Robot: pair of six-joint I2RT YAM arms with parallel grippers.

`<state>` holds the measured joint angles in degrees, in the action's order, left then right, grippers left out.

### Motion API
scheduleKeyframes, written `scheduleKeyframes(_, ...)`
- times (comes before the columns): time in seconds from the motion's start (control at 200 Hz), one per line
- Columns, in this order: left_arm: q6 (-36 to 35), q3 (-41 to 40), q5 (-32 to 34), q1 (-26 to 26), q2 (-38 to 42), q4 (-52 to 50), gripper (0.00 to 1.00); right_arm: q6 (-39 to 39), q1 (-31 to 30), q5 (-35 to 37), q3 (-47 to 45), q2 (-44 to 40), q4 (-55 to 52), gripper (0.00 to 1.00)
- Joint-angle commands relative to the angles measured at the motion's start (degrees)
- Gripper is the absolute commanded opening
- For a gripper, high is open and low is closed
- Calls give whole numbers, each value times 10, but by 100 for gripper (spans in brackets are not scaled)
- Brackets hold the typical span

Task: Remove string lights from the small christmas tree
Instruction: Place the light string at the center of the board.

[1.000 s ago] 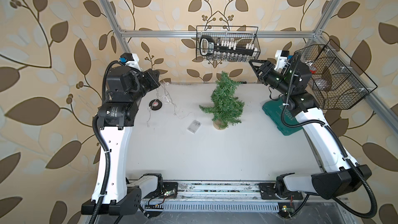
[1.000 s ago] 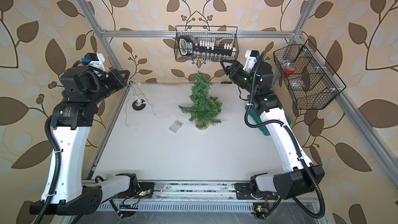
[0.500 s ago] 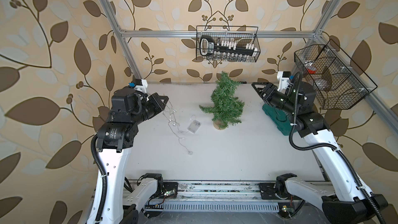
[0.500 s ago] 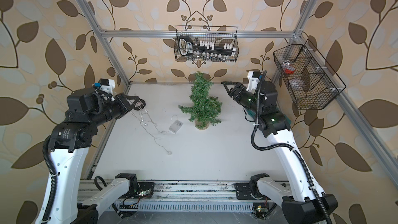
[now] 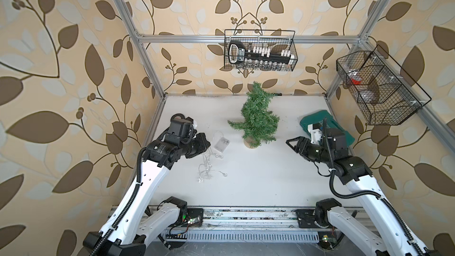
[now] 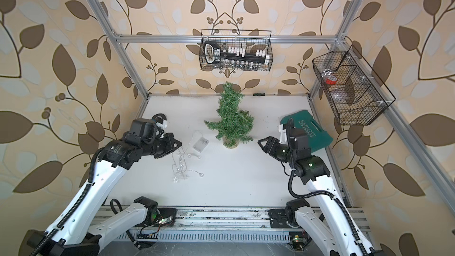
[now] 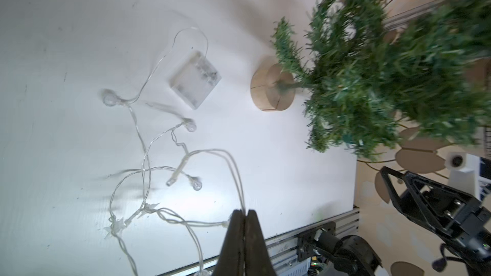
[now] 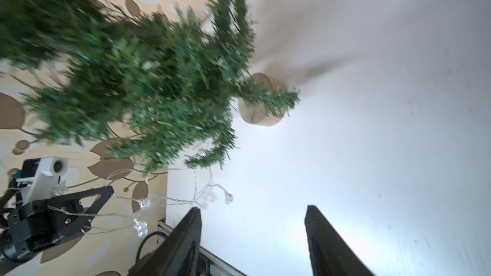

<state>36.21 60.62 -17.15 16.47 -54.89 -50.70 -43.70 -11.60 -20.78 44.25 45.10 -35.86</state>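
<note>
Two arms reach over the white table [image 5: 258, 188] from its front edge. Upright on its round tan base, the small christmas tree [image 5: 256, 119] stands about midway between the left and right edges, nearer the back edge than the front. A green case [image 5: 328, 124] lies against the right edge, toward the back right corner. The right gripper [image 5: 290, 144] sits between the tree and the right edge, its jaws well apart and holding nothing, as the right wrist view shows. The left gripper [image 7: 243, 211], near the left edge, has its jaws pressed together on a wire of the string lights [image 5: 206, 166]; the rest of the strand trails loose on the table between the tree and the left edge, apart from the branches. Their clear battery box [image 5: 221, 143] lies flat just beside the tree's base, not touching it. A black tape roll [image 5: 176, 116] sits by the left edge, behind the left arm
</note>
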Motion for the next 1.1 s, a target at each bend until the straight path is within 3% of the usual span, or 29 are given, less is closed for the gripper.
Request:
scheduleKeyframes(0.0, 1, -27, 41, 3, -4, 21, 0, 33, 0, -22, -38, -41, -88, 62)
scheduleKeyframes(0.175, -15, -39, 46, 4, -39, 30, 0, 29, 0, -38, -84, -103, -94, 62)
scheduleKeyframes(0.365, -54, -16, 66, 4, -82, 41, 3, 67, 0, -35, -57, -69, -106, 62)
scheduleKeyframes(0.59, -91, 87, 92, 3, -209, 47, 4, 49, 1, -49, -64, -48, -78, 62)
scheduleKeyframes(0.84, -117, 166, 63, 3, -346, 12, 16, 48, 0, -42, -43, -38, -78, 62)
scheduleKeyframes(0.935, -116, 179, 63, 3, -356, -1, 29, 58, 1, -39, -27, -29, -84, 62)
scheduleKeyframes(1.095, -125, 173, 88, 3, -319, -28, 39, 63, 1, -36, -11, -20, -86, 62)
